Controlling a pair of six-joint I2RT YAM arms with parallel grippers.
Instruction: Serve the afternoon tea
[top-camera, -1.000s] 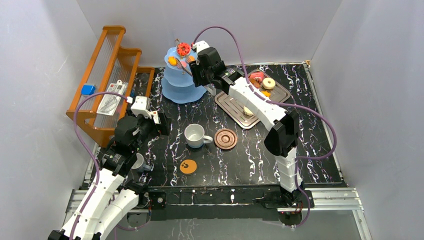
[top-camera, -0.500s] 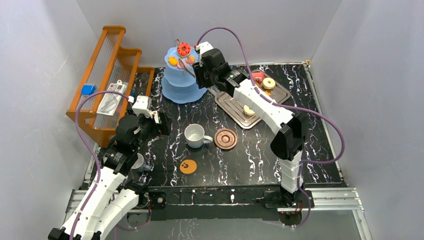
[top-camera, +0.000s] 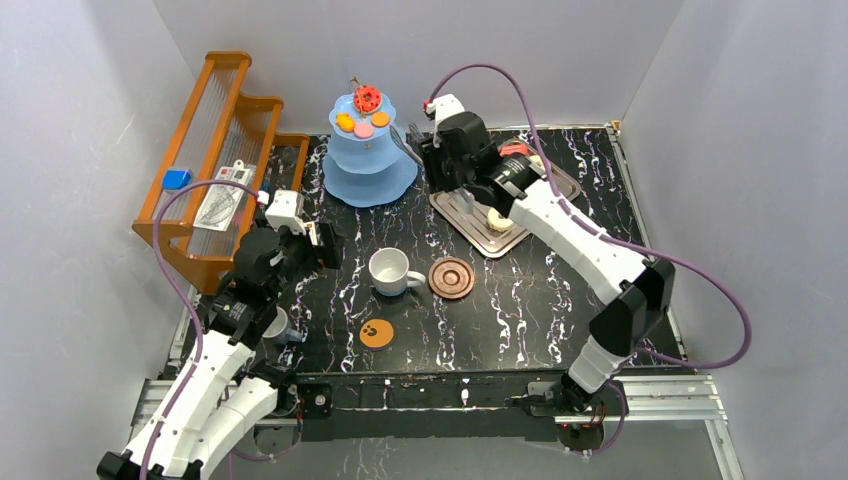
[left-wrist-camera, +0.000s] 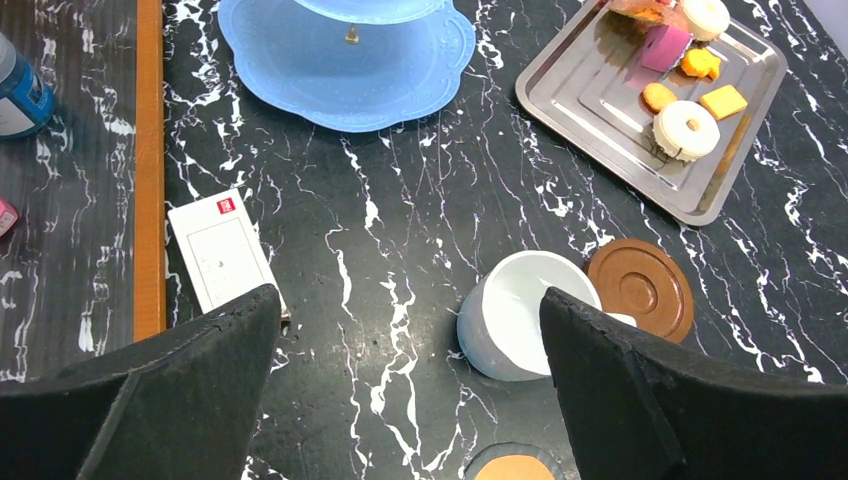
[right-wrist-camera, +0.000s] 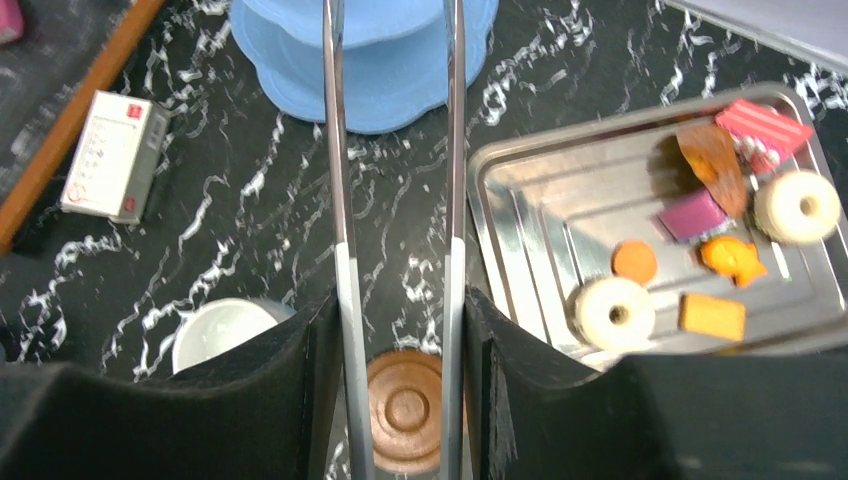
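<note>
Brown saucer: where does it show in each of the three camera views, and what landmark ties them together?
Top external: the saucer lies mid-table, just right of the white mug.
Left wrist: the saucer is at lower right, behind the mug's right side.
Right wrist: the saucer is at bottom centre, seen between the arms of the tongs.
Shared landmark: the white mug, immediately left of it in all three.

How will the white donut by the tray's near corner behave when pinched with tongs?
The white donut looks small, so probably light. Its rounded rim may slip between the smooth metal tongs. Flat on the shiny tray, it could skid if nudged.
</note>
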